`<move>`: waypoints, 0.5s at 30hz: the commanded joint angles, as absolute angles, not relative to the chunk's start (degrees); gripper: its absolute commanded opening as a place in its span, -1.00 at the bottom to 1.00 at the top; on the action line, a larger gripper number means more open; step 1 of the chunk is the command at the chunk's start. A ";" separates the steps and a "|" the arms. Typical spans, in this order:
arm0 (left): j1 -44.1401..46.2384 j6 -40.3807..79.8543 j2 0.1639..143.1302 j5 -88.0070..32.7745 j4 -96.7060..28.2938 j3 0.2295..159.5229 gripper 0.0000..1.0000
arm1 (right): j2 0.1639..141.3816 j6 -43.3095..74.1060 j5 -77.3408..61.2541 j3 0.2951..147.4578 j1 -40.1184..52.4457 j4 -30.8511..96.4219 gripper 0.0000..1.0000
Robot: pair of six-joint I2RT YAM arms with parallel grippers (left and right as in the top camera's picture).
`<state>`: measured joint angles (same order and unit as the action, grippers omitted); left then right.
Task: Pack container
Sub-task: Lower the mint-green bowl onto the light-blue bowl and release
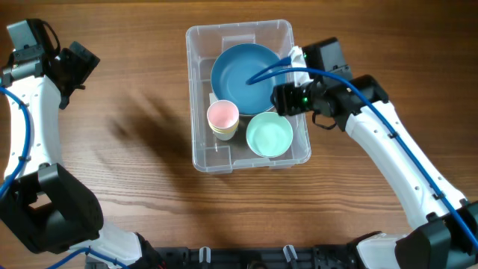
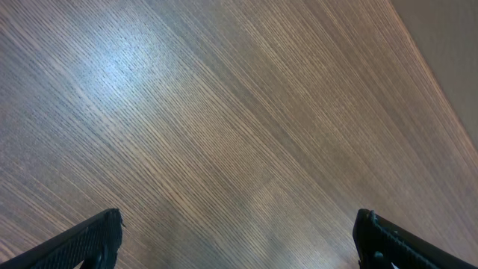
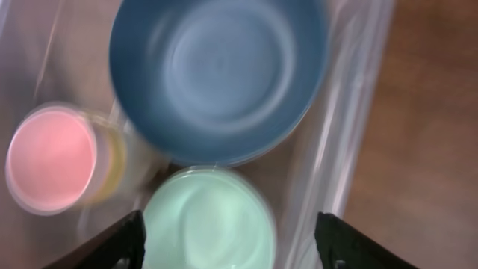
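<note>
The clear container (image 1: 196,158) stands mid-table. Inside it are a blue bowl (image 1: 243,71), a pink cup (image 1: 222,114) nested in a yellowish one, and a mint-green bowl (image 1: 269,134). My right gripper (image 1: 282,99) hovers over the container's right side. In the right wrist view this gripper (image 3: 230,220) is open above the mint bowl (image 3: 205,239), holding nothing, with the blue bowl (image 3: 216,71), the pink cup (image 3: 51,157) and the container wall (image 3: 351,112) around it. My left gripper (image 1: 78,63) is far to the left, open (image 2: 239,220) over bare wood.
The wooden table (image 1: 134,194) surrounds the container on all sides. The right arm (image 1: 388,149) reaches in from the lower right. The left arm (image 1: 33,112) runs along the left edge. The right wrist view is motion-blurred.
</note>
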<state>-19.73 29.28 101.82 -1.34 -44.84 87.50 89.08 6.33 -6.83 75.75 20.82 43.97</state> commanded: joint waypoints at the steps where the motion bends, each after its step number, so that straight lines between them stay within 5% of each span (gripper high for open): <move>1: -19.88 28.99 102.26 -1.41 -44.86 88.07 1.00 | 89.78 7.66 -1.04 77.97 16.88 40.58 0.56; 7: -19.88 28.99 102.24 -1.41 -44.86 88.07 1.00 | 89.78 9.17 -1.08 78.76 6.74 34.44 0.99; 15: -19.88 28.99 102.24 -1.41 -44.86 88.07 1.00 | 89.78 9.02 -1.08 78.72 -5.43 32.82 0.99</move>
